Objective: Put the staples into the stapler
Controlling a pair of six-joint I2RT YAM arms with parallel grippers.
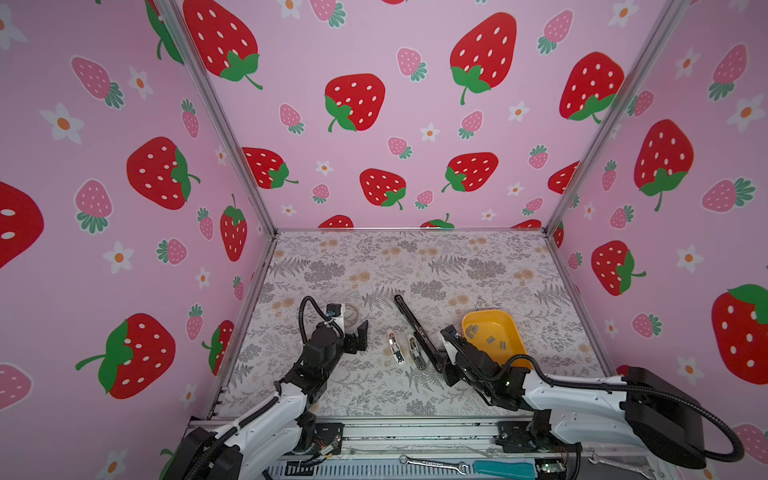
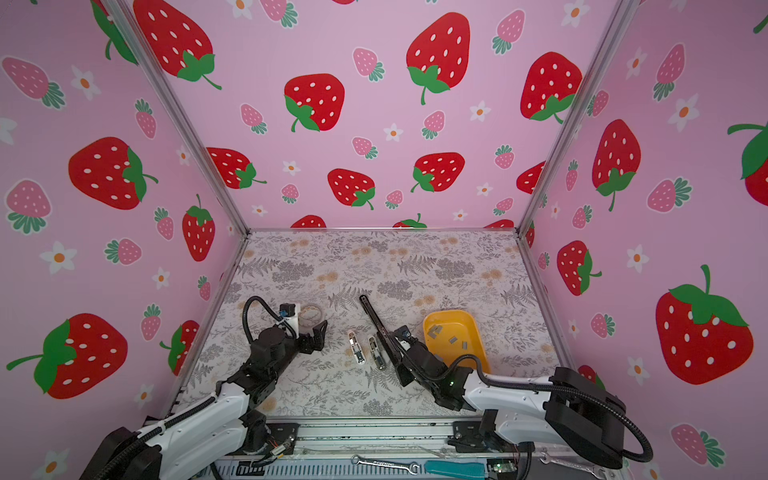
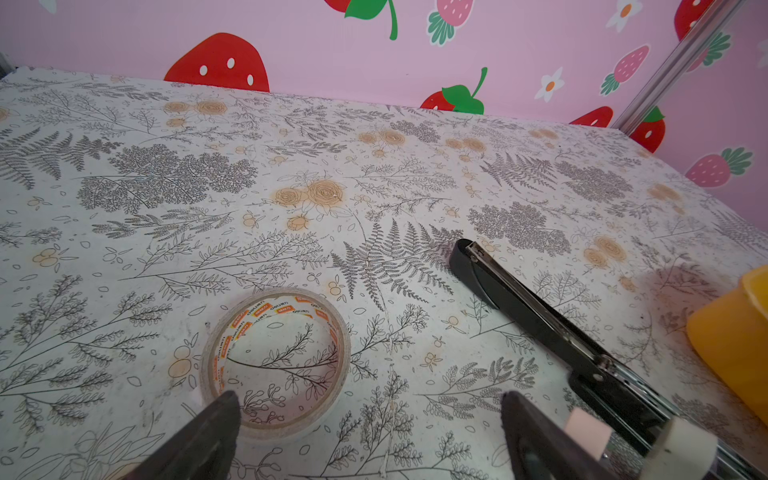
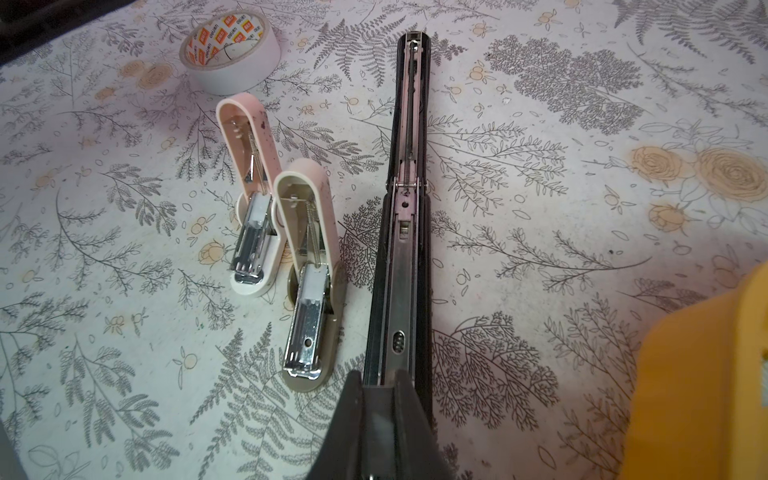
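Observation:
A long black stapler [image 1: 415, 328] [image 2: 380, 328] [image 4: 409, 266] lies opened flat on the floral table, its metal channel facing up. My right gripper [image 1: 441, 366] [image 2: 404, 369] [image 4: 379, 380] is shut on a strip of staples at the stapler's near end. The other staples [image 1: 490, 339] [image 2: 453, 340], several small grey strips, lie in a yellow tray [image 1: 486, 313] [image 2: 446, 314] just right of that gripper. My left gripper [image 1: 360, 337] [image 2: 318, 337] [image 3: 370, 405] is open and empty over bare table, beside a tape roll [image 3: 266, 305]. The black stapler [image 3: 519, 299] lies to its right.
Two small staplers, one pink [image 1: 395, 347] [image 4: 245, 137] and one beige [image 1: 415, 351] [image 4: 307, 232], lie open between the grippers. The tape roll [image 1: 353, 314] [image 4: 249, 62] sits behind the left gripper. A wrench [image 1: 432, 463] and a teal tool [image 1: 503, 468] lie on the front rail. Pink walls enclose three sides.

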